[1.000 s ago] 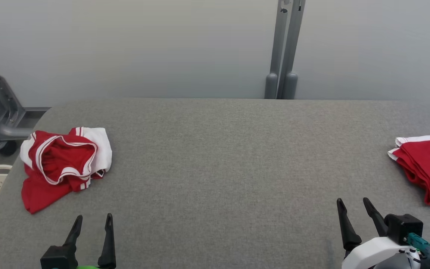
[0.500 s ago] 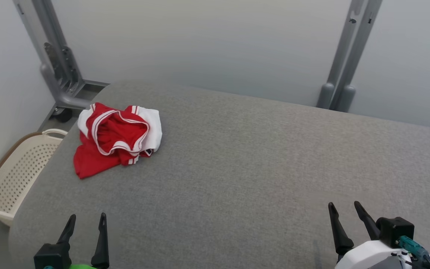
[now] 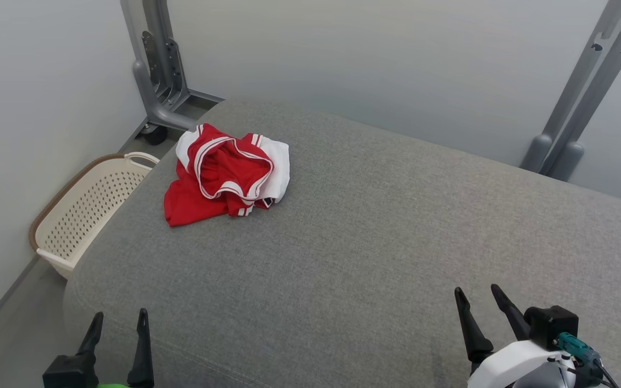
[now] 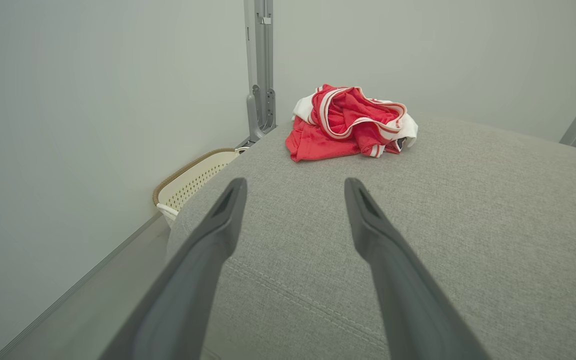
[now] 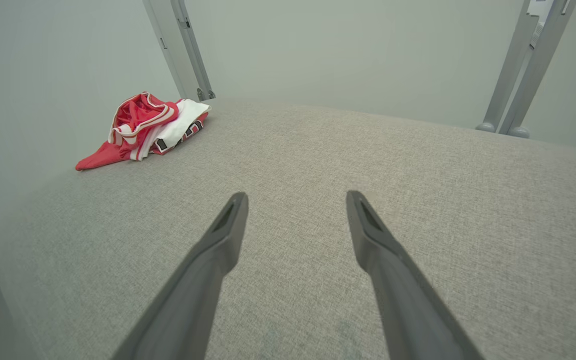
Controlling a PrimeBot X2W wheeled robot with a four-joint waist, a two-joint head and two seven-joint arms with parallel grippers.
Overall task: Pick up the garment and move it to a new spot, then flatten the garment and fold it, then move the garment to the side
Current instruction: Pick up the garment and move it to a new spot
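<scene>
One cream basket (image 3: 89, 210) sat on the floor at far left, beside the grey tabletop (image 3: 370, 242). The left tool (image 3: 119, 313) hung wide and empty at the near edge, facing the crumpled red-and-white garment (image 3: 229, 172) heaped by the far left corner, likely lining up a reach. The right tool (image 3: 476, 289), equally spread, hung well apart.

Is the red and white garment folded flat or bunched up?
Bunched up: the garment sits as a rumpled heap on the grey padded surface.
</scene>
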